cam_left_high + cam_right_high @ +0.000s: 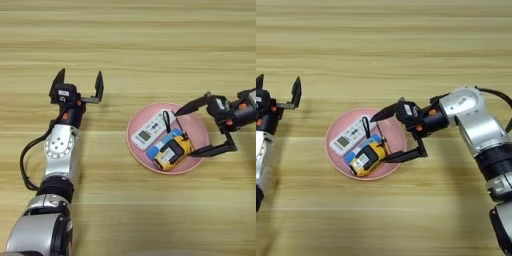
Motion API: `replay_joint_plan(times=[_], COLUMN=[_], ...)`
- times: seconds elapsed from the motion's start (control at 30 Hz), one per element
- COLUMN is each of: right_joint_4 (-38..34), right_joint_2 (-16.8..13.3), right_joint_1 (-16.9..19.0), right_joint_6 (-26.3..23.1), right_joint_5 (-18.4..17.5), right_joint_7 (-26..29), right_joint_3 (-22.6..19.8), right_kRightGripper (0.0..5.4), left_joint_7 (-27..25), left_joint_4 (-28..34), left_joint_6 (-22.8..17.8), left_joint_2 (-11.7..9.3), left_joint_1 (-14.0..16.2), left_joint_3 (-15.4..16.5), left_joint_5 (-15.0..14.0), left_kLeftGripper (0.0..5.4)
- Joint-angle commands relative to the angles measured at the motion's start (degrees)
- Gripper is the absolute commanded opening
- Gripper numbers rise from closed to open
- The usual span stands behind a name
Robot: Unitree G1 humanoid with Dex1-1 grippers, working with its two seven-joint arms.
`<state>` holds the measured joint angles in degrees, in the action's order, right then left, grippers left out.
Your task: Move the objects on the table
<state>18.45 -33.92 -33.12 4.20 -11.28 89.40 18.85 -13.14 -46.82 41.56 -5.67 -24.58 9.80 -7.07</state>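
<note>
Pink plate (192, 165) on wooden table (150, 45), holding remote (149, 131), blue tube (159, 146), tape measure (172, 152) and a thin dark stick (166, 121), all bunched together. Left eye view: left gripper (80, 82) well left of plate, fingers spread wide, empty. Right gripper (192, 129) over plate's right side, fingers wide apart, empty; lower fingertip (196, 153) just beside tape measure. Right eye view: right gripper (383, 137) reaching in from the right, items directly left of its tips; left gripper (278, 85) at left edge, apart from plate.

Even, bright, warm light; soft shadows beneath the arms; slight overall softness.
</note>
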Motion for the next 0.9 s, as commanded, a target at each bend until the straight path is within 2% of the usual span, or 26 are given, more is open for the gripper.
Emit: replay_joint_plan(times=[0.03,0.17,0.27,0.43,0.67,0.87,0.9], right_joint_4=[1.8,4.7,6.7,9.5,10.8,9.9,9.8], right_joint_2=[1.4,3.2,4.5,5.0,4.5,4.7,4.6], right_joint_1=[-1.1,-1.4,-1.7,-1.9,-1.9,-1.7,-1.7], right_joint_6=[2.9,5.9,7.9,11.6,13.1,12.5,12.4], right_joint_5=[2.7,4.4,5.6,8.1,9.2,8.3,8.2], right_joint_7=[0.2,-1.2,-2.3,-2.9,-1.6,-0.7,-0.4], right_joint_3=[2.2,2.7,2.9,3.7,4.2,3.8,3.8], right_kRightGripper=[5.4,5.4,4.92,4.31,3.39,2.51,2.5], left_joint_7=[0.0,-0.1,-0.4,-1.0,-2.0,-2.1,-2.0], left_joint_4=[0.1,0.4,0.4,0.6,0.8,0.9,0.9], left_joint_6=[-0.1,-0.2,-0.3,-0.6,-0.9,-1.0,-1.0], left_joint_2=[-0.1,0.0,-0.1,-0.2,-0.1,-0.1,-0.1], left_joint_1=[0.1,0.2,0.2,0.2,0.2,0.3,0.3], left_joint_3=[-0.3,-0.4,-0.4,-0.2,0.1,0.1,0.1], left_joint_5=[0.1,0.0,-0.1,-0.6,-1.3,-1.4,-1.4], left_kLeftGripper=[5.38,5.38,5.4,5.4,5.4,5.4,5.4])
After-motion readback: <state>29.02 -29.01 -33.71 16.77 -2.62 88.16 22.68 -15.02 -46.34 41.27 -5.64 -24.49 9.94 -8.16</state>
